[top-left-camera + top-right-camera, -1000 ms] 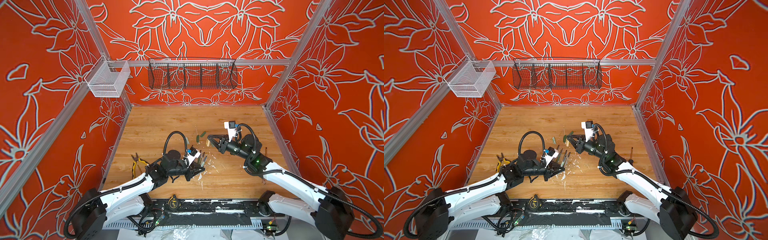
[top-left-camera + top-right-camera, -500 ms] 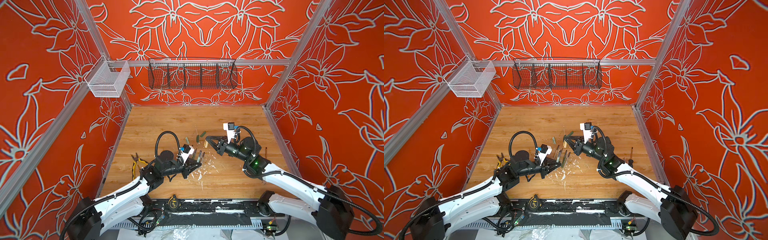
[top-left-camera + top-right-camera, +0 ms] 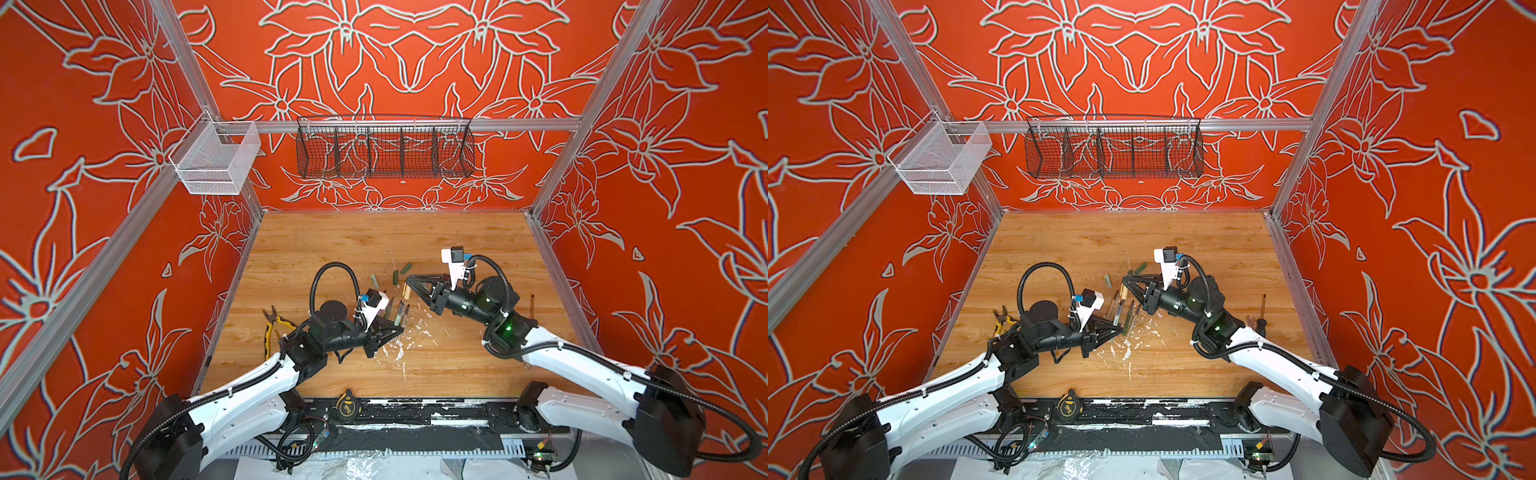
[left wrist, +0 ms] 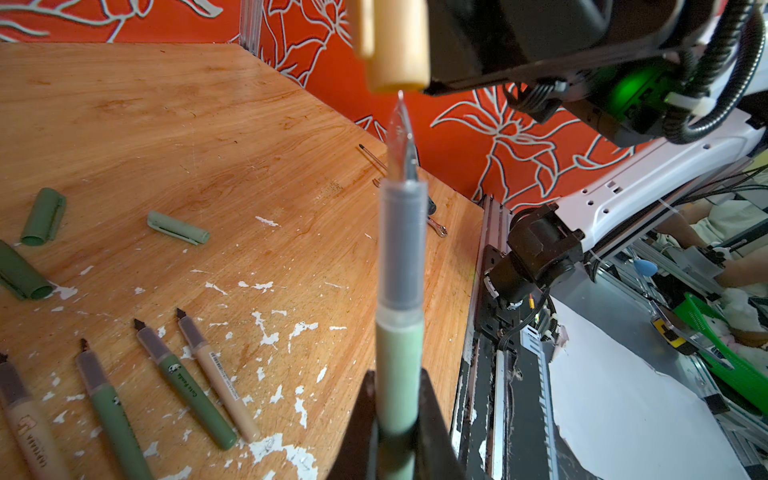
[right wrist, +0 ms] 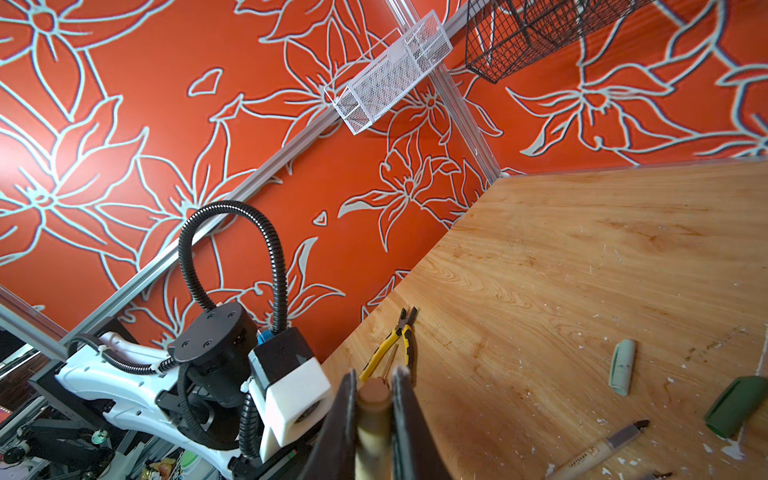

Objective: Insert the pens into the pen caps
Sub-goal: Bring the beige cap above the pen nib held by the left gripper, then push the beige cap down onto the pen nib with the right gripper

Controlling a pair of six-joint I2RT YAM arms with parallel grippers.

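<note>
While the pale green pen (image 4: 400, 257) is clamped in the left gripper (image 4: 397, 376), its nib is aimed at the mouth of the tan cap (image 4: 395, 41) (contact cannot be told). That cap is pinched tight by the right gripper (image 5: 375, 374). Other pens (image 4: 187, 384) and loose caps (image 4: 178, 227) are scattered on the table (image 4: 208, 124).

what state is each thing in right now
left gripper, shut on the pale green pen
pale green pen, uncapped, held, nib at the mouth of the tan cap, not yet seated
right gripper, shut on the tan cap
tan cap, held, off any pen
four other pens, uncapped, lying on the table
three green caps, loose on the table
pliers, lying flat, apart from both grippers
</note>
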